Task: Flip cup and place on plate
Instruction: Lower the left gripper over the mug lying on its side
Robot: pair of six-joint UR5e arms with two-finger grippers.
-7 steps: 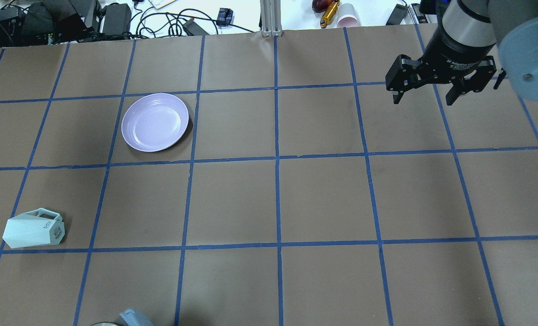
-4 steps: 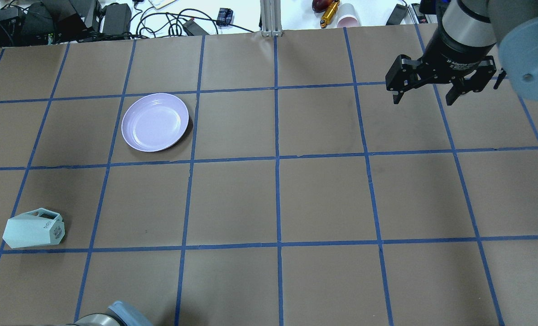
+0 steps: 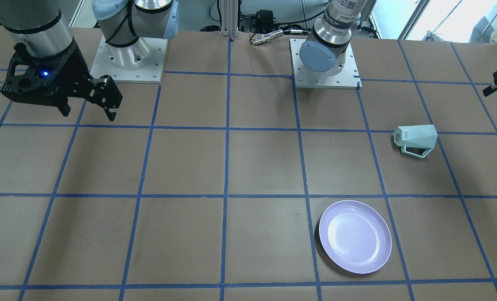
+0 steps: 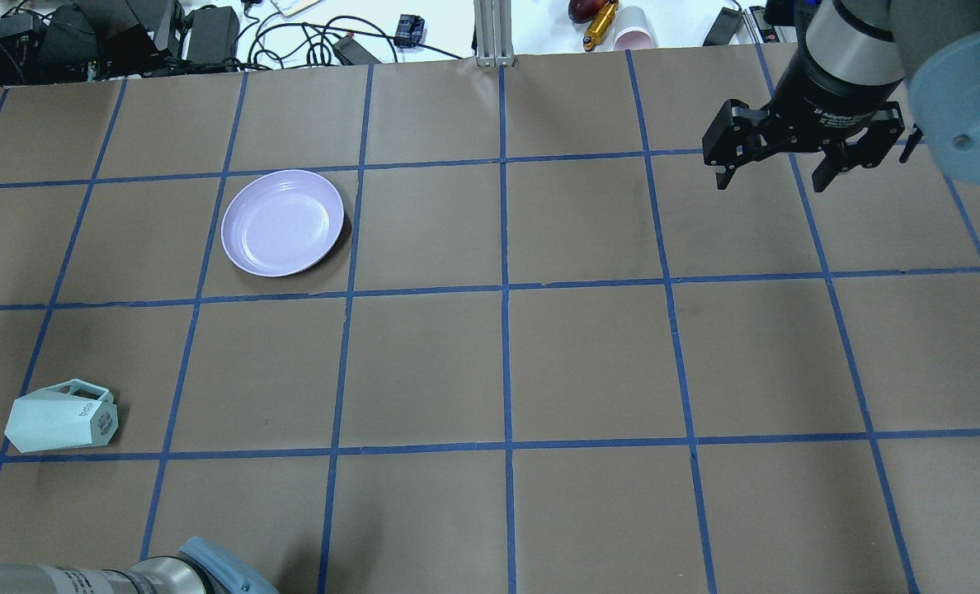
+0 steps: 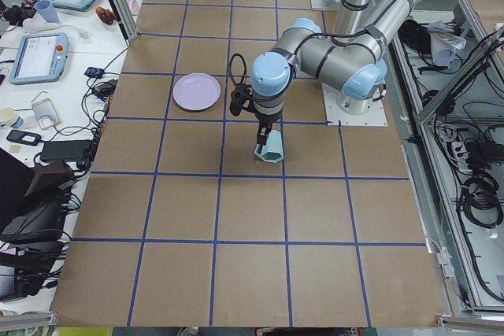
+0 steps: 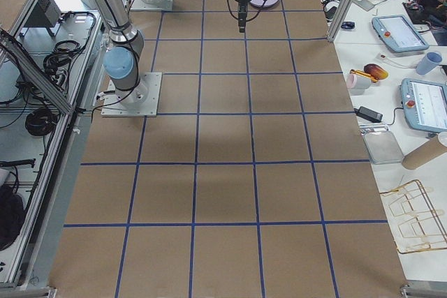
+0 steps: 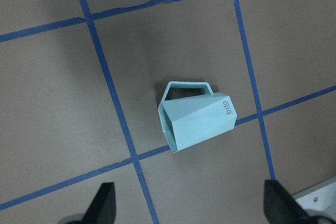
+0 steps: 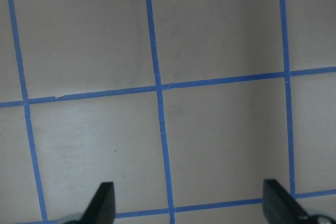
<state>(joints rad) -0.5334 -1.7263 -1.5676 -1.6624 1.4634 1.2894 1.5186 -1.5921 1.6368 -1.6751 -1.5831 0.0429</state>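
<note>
Right now your left end effector hangs over the cup, jaws spread wide and holding nothing. The right end effector, equally spread and empty, sits well apart over the right part of the surface, so the left is clearly nearer. The cup lies on its side close to the left edge, toward the robot's side: mouth toward that edge, lettered base inward, handle toward the far edge. The plate lies beyond it, farther from the robot. I judge the jaws' closing line runs nearly along the cup's length, so you would need a wrist turn. The overhead view shows only a joint of the left arm, and the side view overlaps end effector and cup, but the left wrist view shows the cup well below the jaws.
</note>
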